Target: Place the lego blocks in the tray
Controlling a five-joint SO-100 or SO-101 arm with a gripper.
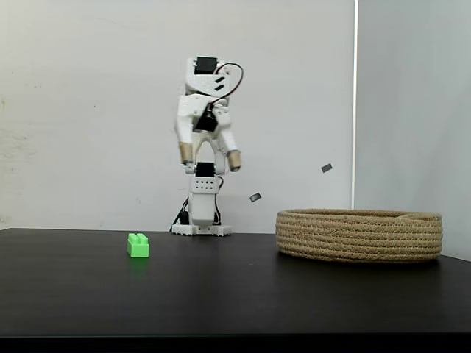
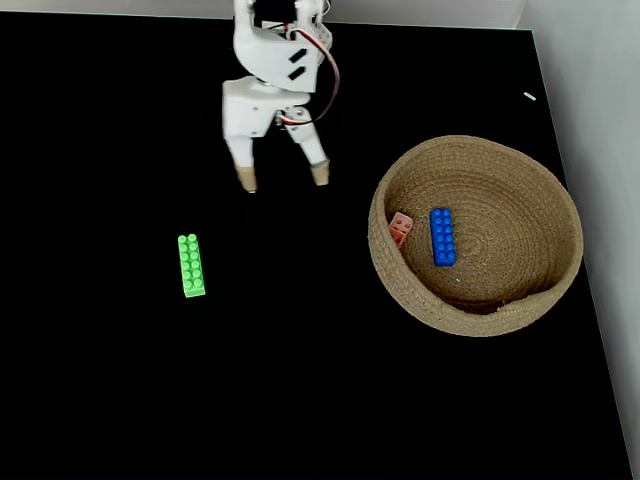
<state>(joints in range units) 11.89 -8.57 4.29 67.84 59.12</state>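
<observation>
A bright green lego block (image 1: 137,245) (image 2: 191,266) lies on the black table, left of the arm in both fixed views. A blue lego block (image 2: 442,237) rests inside the tray (image 2: 478,312) (image 1: 359,234), the round coiled-rope basket at the right. My gripper (image 1: 210,157) (image 2: 283,179) hangs open and empty high above the table, between the green block and the tray, with tan pads (image 2: 245,180) on its fingertips.
A small orange-pink piece (image 2: 400,228) lies in the tray beside the blue block. The arm's white base (image 1: 201,220) stands at the back of the table. A white wall is behind, and the table's right edge runs just past the tray.
</observation>
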